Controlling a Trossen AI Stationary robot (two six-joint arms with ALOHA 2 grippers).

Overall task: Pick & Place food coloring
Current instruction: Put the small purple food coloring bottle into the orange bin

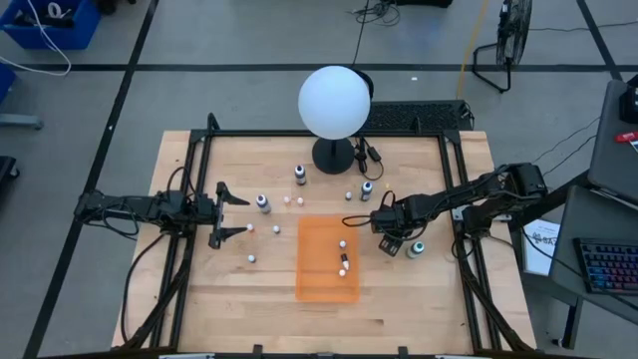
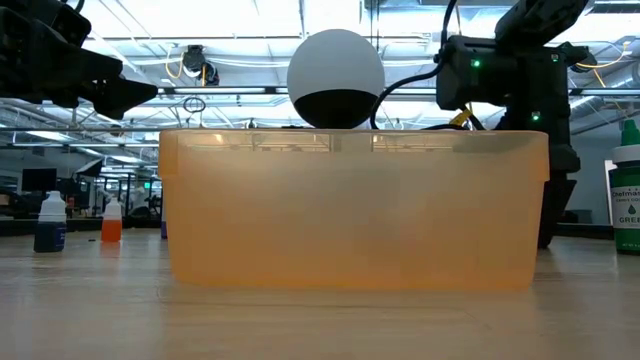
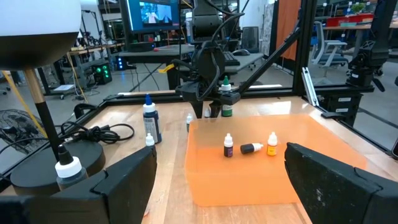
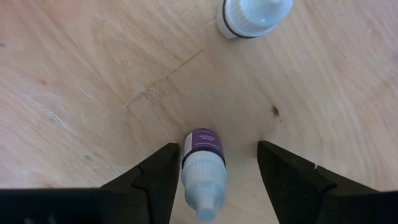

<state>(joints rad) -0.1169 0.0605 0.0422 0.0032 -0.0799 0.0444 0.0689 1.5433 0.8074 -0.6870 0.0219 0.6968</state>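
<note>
My right gripper (image 4: 219, 180) (image 1: 391, 242) points down at the table just right of the orange tray (image 1: 319, 284). It is open, with its fingers on either side of a tiny upright bottle (image 4: 202, 168) that has a purple label and a whitish cap. A white-capped bottle (image 4: 252, 15) stands just beyond it. A green-topped bottle (image 1: 417, 247) stands beside this gripper. My left gripper (image 1: 234, 214) (image 3: 217, 186) is wide open and empty, left of the tray. Three tiny bottles (image 1: 344, 257) lie in the tray. Dark bottles (image 1: 263, 203) (image 1: 300, 175) and a blue-topped one (image 1: 367, 187) stand on the table. My right gripper comes at the tiny purple-labelled bottle from above, pointing down. The bottle stands on the table close against one finger (image 4: 163, 180), with a clear gap to the other. I cannot tell whether that finger touches it.
A big white globe on a black base (image 1: 334, 105) stands at the far middle, with a cable (image 1: 371, 155) beside it. Several tiny whitish bottles (image 1: 252, 258) (image 1: 276, 229) are scattered left of the tray. A black frame (image 1: 189, 160) runs along the table's edges.
</note>
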